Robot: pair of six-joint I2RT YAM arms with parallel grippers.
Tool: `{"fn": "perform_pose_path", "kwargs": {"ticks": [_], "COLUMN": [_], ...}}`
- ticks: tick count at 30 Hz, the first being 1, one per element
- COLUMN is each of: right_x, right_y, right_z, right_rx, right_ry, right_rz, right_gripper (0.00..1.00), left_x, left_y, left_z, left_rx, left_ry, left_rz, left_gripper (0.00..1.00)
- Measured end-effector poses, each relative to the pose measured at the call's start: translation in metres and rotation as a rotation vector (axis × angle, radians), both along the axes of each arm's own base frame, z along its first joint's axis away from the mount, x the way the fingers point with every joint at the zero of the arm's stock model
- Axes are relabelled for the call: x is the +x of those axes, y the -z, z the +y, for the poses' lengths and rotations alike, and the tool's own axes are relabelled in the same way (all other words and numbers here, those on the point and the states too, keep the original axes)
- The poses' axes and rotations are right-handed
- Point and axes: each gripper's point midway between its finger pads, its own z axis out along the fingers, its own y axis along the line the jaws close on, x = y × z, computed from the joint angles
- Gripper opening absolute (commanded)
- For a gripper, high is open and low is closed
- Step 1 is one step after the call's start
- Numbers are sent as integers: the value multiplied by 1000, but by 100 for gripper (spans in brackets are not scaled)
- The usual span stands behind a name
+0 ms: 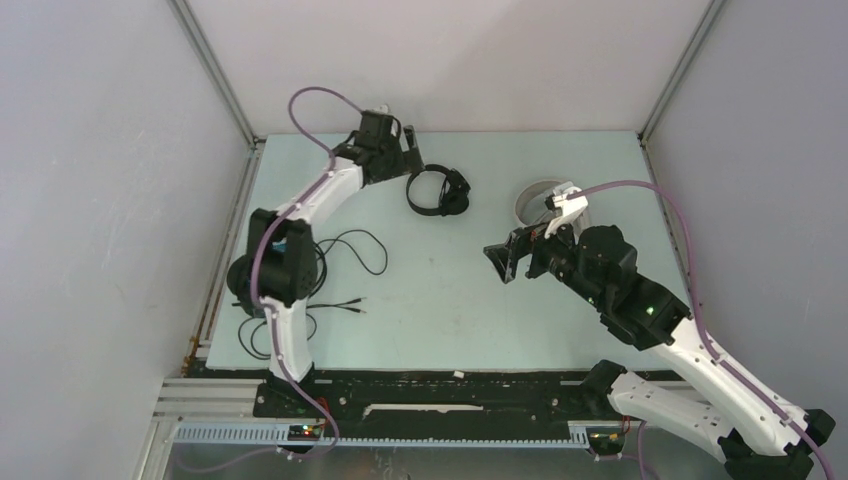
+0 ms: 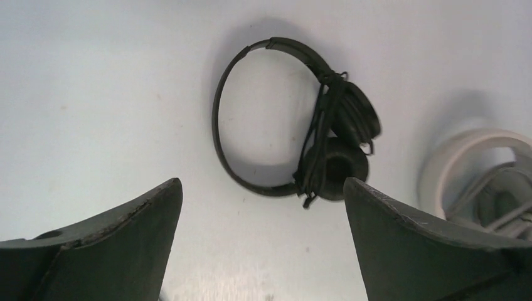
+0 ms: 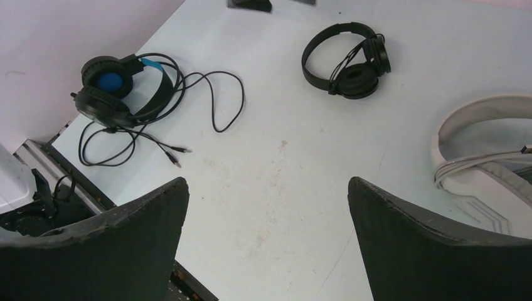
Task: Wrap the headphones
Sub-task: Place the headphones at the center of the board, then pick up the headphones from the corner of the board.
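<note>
Both pairs of jaws wide apart, empty; white headset partly behind right arm.

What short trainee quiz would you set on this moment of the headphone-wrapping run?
1. True or false: the slim black headset has its cable bundled around it.
2. Which headset's cable lies loose over the table? A white headset; B slim black headset; C blue-lined black headset.
3. What do the left pincer and right pincer hold?
Key: 1 true; 2 C; 3 nothing, both are open and empty.
</note>
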Motion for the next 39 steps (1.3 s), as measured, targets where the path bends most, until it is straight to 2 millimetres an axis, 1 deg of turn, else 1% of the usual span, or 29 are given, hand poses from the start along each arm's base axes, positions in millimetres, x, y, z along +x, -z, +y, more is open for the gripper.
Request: {"fn": "perform_pose_path", "kwargs": {"ticks": [3,5,7,10,14,19,21,22,23,25,27,28,31,36,38,39], "right_x": [1,2,3,5,6,1,-2,-3,-5,-7,-9,-9,-11,-15,-16,-17], "right_y": [2,4,7,13,19,18,18,20,22,27,30,30,27,25,25,26], "right_z": [1,1,2,5,12,23,28,29,31,33,34,35,37,40,41,41], "right_rx": [5,8,14,21,29,61,75,80,80,79,77,80,94,105,109,110], "right_ry": [6,12,16,18,7,-49,-79,-89,-102,-117,-125,-129,-147,-168,-174,-179], "right_rz": [13,25,42,74,104,120,123,125,130,141,148,151,152,156,158,160], "right_gripper": [100,100,100,100,100,99,100,100,100,99,99,99,99,98,98,98], "left_x": [-17,-34,-54,-84,-125,-165,-177,-188,-192,-198,-205,-206,-202,-192,-190,-189], "left_y": [-47,-72,-88,-97,-97,-94,-85,-69,-66,-46,-22,-11,19,62,77,82], "left_z": [14,27,45,77,121,173,189,199,203,211,219,222,227,231,229,228], "left_rx": [7,23,58,123,198,273,312,353,362,394,422,430,430,396,379,371], "left_ry": [-17,-42,-81,-164,-317,-508,-542,-549,-554,-544,-529,-522,-493,-448,-423,-416], "left_rz": [-74,-111,-130,-147,-146,-131,-125,-98,-93,-57,4,38,134,252,291,303], "left_gripper": [100,100,100,100,100,98,96,95,93,89,83,82,87,87,82,80]}}
